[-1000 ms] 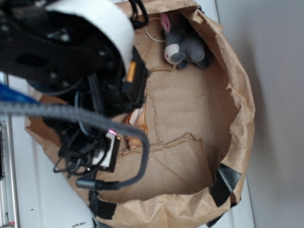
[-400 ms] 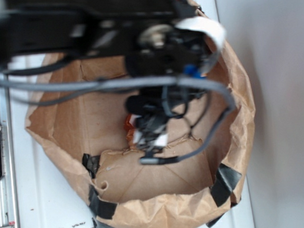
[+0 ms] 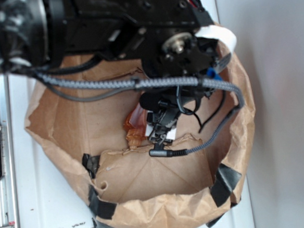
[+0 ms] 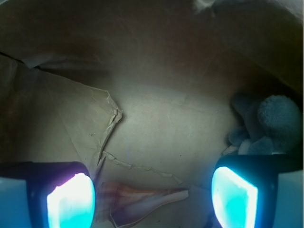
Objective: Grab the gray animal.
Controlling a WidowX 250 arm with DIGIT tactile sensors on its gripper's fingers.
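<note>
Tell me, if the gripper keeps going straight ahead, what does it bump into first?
Probably the bare brown paper floor. The gripper is open, and the gray animal sits off to the right, beyond one of the fingers. Depth is hard to judge.

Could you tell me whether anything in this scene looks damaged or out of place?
Yes. The brown paper liner is crumpled and patched with black tape, and its floor shows a jagged tear. The gray animal sits pushed against the wall at the right, beyond the open gripper.
</note>
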